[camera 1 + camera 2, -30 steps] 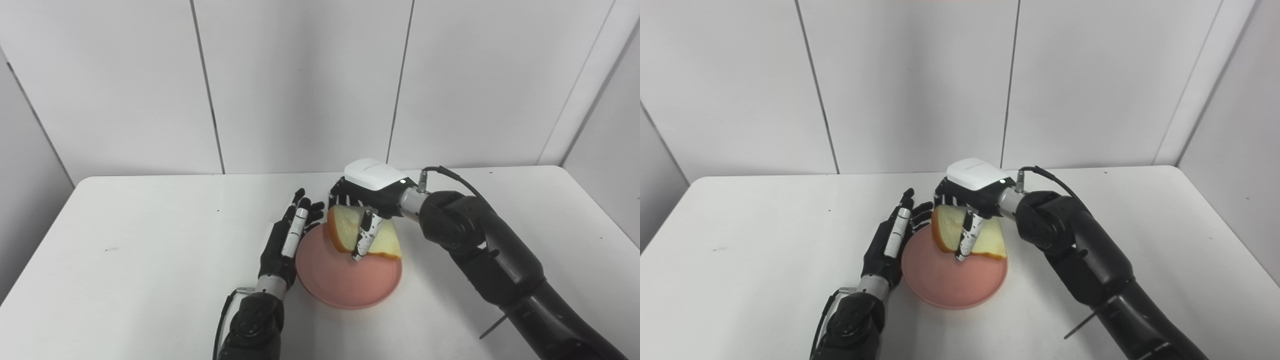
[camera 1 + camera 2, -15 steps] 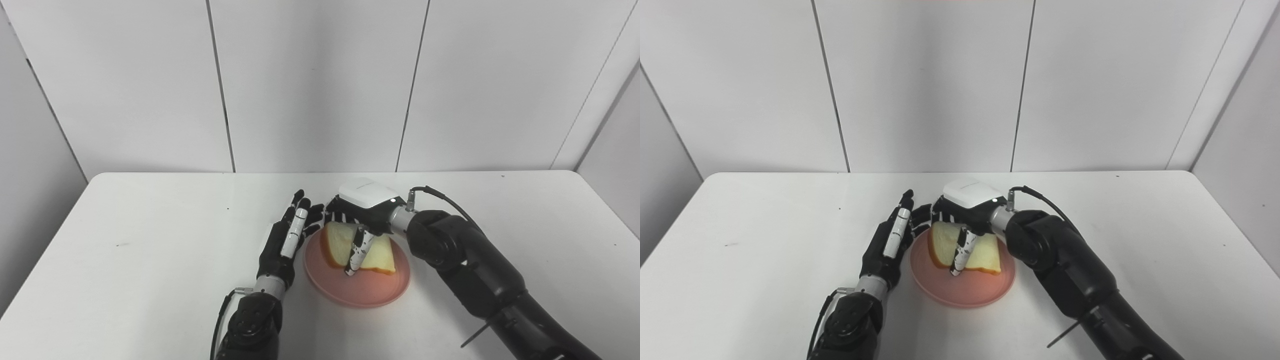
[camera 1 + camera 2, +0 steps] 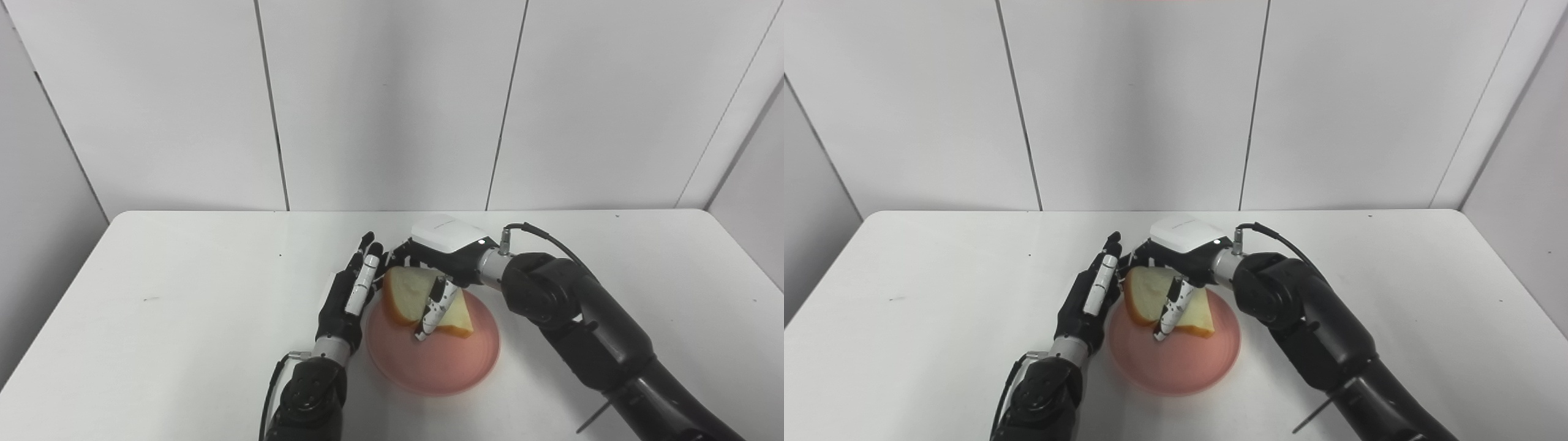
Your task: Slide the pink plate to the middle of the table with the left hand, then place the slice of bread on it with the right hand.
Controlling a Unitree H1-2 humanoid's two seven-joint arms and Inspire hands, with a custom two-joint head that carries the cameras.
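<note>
Left eye view and right eye view both look down on a white surface (image 3: 153,318) set against pale wall panels, with both arms reaching in from the bottom edge. Near the middle of the surface lies the pink plate (image 3: 441,367), round and shallow. The left hand (image 3: 350,293) stands on edge just beside the plate's left rim, its fingers (image 3: 361,283) stretched forward and held close together, gripping nothing; whether its side actually touches the rim cannot be told. The right hand (image 3: 438,269) comes in from the right over the far part of the plate, its white back shell facing up, and it pinches the bread (image 3: 407,295). A thumb crosses the near face of the slice while the other fingers curl behind its far edge, mostly hidden. The slice is tilted, its left crust raised near the left hand's fingertips and its lower right corner down toward the plate's far right part; whether that corner rests on the plate or hangs just above it cannot be told. The right forearm (image 3: 588,324) runs down to the lower right corner, with a thin black cable looping off the wrist.
</note>
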